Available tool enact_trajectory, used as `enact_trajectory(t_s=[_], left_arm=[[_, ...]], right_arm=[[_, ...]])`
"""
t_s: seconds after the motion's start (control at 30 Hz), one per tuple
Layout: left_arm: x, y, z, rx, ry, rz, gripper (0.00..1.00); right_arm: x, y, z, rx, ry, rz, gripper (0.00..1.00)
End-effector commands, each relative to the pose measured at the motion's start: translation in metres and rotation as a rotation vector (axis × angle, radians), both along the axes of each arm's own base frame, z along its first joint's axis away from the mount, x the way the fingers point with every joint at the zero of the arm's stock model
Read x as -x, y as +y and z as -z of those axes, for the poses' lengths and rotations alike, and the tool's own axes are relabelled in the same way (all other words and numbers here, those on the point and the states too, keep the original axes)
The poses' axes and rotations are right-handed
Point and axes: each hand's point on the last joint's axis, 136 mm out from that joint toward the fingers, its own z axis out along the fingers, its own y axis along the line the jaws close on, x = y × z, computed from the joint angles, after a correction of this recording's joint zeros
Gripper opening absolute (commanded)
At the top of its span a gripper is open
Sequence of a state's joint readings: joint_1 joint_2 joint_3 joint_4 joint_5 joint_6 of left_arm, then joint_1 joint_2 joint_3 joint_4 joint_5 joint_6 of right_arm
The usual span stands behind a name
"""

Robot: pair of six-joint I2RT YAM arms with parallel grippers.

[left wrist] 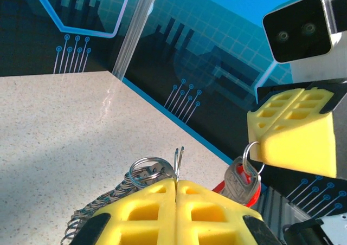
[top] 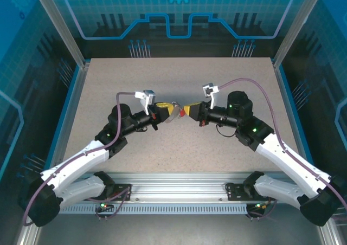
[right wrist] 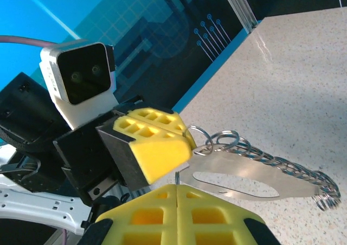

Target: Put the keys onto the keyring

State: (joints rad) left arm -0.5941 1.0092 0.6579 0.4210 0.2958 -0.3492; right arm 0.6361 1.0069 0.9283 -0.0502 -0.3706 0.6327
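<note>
Both grippers meet above the middle of the table (top: pixel 108 93). My left gripper (top: pixel 171 110) (left wrist: pixel 177 182) is shut on a thin split ring of the keyring (right wrist: pixel 244 182). The keyring is a flat silvery oval loop with a wire chain (right wrist: pixel 287 169), and it hangs out to the side above the tabletop. My right gripper (top: pixel 188 111) (right wrist: pixel 178 186) is shut on a small wire ring. From that ring dangles a bunch of keys, which has a silver head in front and red and blue ones behind it. The two pairs of yellow pads are almost touching, tip to tip.
The speckled tabletop (left wrist: pixel 65 126) stretches open on all sides of the grippers. Blue-trimmed transparent walls (top: pixel 179 17) enclose it at the back and sides. A metal rail (top: pixel 179 193) runs along the near edge between the arm bases.
</note>
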Motion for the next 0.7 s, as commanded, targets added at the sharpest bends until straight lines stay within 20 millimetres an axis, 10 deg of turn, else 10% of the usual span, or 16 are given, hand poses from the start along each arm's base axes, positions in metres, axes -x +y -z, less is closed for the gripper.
enact_trajectory(t_s=[0.0, 0.67], left_arm=[[-0.003, 0.000, -0.021, -0.023, -0.105, -0.023, 0.00], [-0.012, 0.009, -0.024, -0.207, -0.285, -0.097, 0.00]], right_arm=[[-0.003, 0.005, -0.024, -0.044, -0.055, 0.002, 0.00], [-0.021, 0.019, -0.025, -0.079, -0.047, -0.002, 0.00]])
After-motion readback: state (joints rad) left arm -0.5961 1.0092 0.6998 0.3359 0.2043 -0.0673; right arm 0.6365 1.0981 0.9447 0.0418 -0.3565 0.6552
